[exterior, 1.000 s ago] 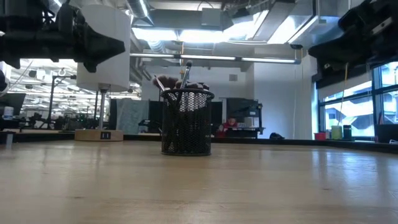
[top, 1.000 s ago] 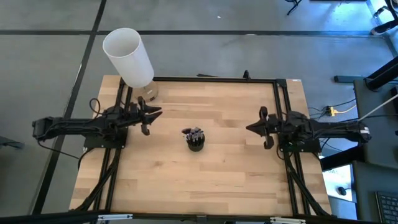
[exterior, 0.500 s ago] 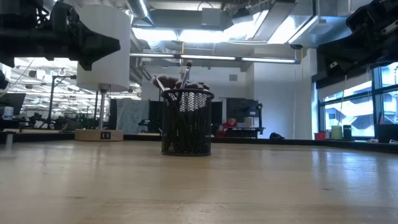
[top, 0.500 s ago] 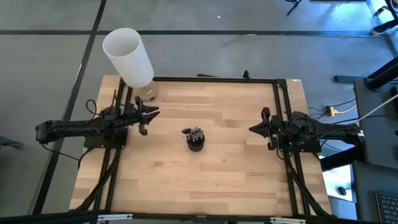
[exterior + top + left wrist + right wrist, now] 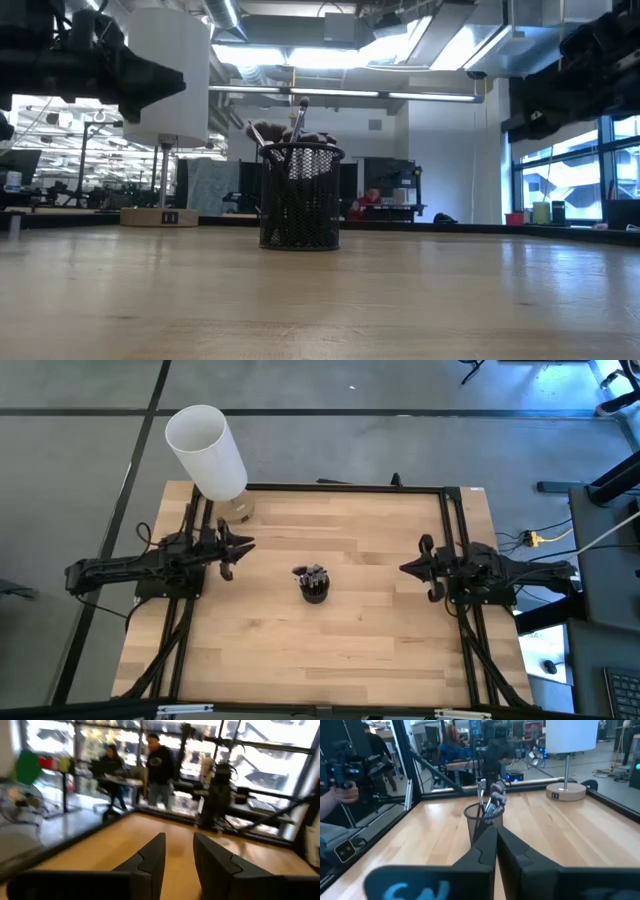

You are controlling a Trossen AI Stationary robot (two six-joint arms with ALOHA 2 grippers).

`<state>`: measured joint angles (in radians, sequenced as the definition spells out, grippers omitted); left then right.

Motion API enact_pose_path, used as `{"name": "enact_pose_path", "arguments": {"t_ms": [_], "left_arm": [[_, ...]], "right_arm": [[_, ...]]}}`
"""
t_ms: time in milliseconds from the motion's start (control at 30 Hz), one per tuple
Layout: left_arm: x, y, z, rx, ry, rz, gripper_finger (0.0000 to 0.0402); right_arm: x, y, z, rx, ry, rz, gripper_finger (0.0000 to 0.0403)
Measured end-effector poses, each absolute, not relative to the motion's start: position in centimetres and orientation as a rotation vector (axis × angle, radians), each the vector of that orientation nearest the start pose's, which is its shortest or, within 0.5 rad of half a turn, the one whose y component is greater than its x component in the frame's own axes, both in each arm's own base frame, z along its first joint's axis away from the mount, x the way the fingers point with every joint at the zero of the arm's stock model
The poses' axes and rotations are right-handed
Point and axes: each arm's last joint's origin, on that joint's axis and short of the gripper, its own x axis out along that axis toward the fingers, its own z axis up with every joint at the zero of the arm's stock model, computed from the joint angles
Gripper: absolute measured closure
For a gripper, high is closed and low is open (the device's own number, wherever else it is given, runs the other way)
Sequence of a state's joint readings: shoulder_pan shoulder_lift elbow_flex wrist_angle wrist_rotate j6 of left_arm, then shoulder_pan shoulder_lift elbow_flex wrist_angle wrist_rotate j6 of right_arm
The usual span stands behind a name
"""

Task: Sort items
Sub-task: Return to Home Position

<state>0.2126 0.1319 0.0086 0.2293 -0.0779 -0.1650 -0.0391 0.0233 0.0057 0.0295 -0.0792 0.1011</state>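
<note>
— Location of the brushes (image 5: 313,572)?
— Upright, bristles up, in the mesh cup (image 5: 300,200) at the middle of the bench (image 5: 350,650).
— Pincers?
— Left pincer (image 5: 238,547), fingers apart, stands left of the cup, slightly the nearer; right pincer (image 5: 410,567), fingers together, well to its right. Both empty.

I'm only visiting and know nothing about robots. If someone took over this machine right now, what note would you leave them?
Left gripper: open, empty, above the table's left side.
Right gripper: shut, empty, above the right side.
Brushes: standing together in the black mesh cup at the middle of the table. None shows loose on the wood.
Done: the sorting looks finished.
Left: probably only parking both arms. Neither is near the cup.
</note>
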Motion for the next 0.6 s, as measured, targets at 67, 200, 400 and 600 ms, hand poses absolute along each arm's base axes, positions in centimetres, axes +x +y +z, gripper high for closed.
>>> {"name": "enact_pose_path", "arguments": {"t_ms": [67,200,400,600], "left_arm": [[10.2,2.3,17.5,-0.181,-0.105,0.242,0.0307],[10.3,1.9,16.6,-0.199,-0.006,0.204,0.0307],[10.4,1.5,16.2,-0.184,0.043,0.212,0.0307],[10.4,1.2,16.6,-0.059,0.008,0.249,0.0307]], "right_arm": [[9.9,-0.2,16.7,0.099,-0.009,0.042,0.0389],[9.8,-0.1,16.7,0.098,-0.018,0.05,0.0396],[9.8,-0.2,16.7,0.074,-0.015,0.032,0.0395],[9.9,-0.2,16.6,0.065,-0.007,0.032,0.0372]]}}
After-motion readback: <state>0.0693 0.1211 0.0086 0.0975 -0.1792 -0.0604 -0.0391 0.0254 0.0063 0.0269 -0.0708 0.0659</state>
